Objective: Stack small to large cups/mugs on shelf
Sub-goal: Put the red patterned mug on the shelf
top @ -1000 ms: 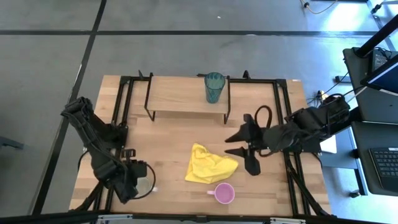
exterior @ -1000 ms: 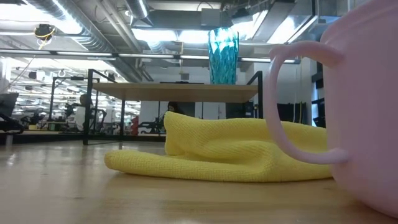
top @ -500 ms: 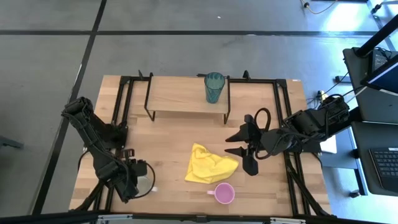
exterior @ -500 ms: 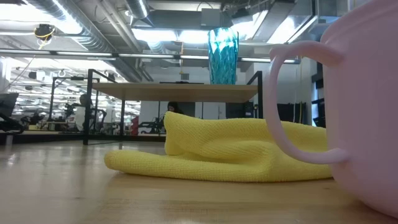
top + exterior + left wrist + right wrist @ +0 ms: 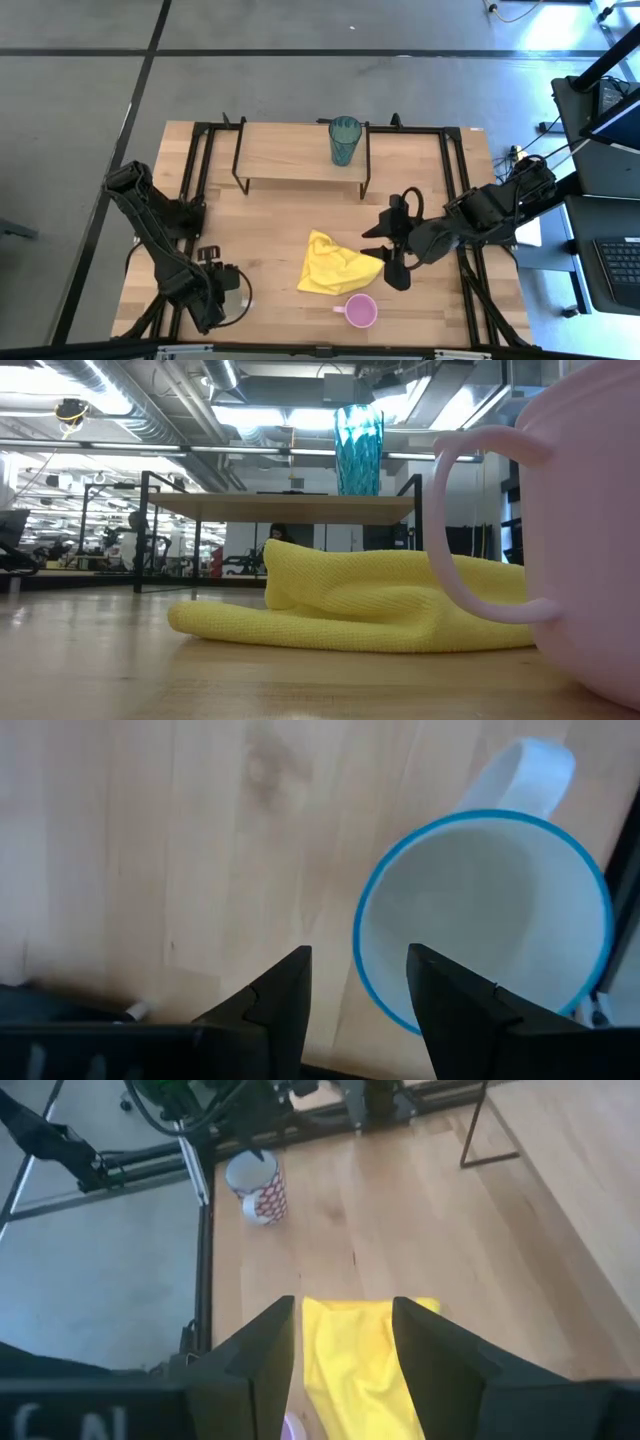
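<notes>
Three drinking vessels: one teal tumbler point(image 5: 345, 140), one pink mug point(image 5: 360, 311), one white patterned mug point(image 5: 256, 1186). One yellow cloth point(image 5: 339, 265). One shelf point(image 5: 295, 152). One desk point(image 5: 270, 225). Two arms, so two grippers: left gripper point(image 5: 222, 296), right gripper point(image 5: 386, 250).

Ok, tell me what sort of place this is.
Probably a robotics lab or workshop: bare ceiling pipes and strip lights, rows of workbenches with equipment in the background, and a desk with a keyboard beside the table.

shelf point(image 5: 290, 152) mostly bare (tumbler point(image 5: 345, 140) right), cloth point(image 5: 338, 266) mid-table
</notes>
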`<state>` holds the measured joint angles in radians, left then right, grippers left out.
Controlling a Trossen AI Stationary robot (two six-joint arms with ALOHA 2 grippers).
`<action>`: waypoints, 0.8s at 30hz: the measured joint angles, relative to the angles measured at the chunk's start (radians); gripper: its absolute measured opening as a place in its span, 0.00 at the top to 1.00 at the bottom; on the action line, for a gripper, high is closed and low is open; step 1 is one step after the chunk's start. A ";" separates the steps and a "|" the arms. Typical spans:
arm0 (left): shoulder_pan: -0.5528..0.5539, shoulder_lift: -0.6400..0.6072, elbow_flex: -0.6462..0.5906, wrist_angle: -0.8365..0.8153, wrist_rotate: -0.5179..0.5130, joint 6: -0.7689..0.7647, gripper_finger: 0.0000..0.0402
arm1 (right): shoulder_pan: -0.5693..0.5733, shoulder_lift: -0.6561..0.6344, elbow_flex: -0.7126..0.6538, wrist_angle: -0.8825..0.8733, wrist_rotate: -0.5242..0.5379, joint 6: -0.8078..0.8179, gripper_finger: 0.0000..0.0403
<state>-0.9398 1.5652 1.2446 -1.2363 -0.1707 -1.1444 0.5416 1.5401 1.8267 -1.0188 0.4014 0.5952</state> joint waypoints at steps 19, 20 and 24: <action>0.012 0.007 -0.126 0.138 0.027 0.004 0.61 | 0.008 0.026 -0.001 0.006 -0.012 0.033 0.58; 0.014 0.007 -0.126 0.139 0.027 0.009 0.62 | 0.008 0.026 -0.001 0.005 -0.011 0.033 0.58; 0.027 0.007 -0.126 0.144 0.032 0.029 0.69 | 0.008 0.026 -0.001 0.005 -0.011 0.033 0.58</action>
<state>-0.9131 1.5719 1.1183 -1.0920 -0.1391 -1.1156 0.5491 1.5665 1.8259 -1.0138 0.3901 0.6281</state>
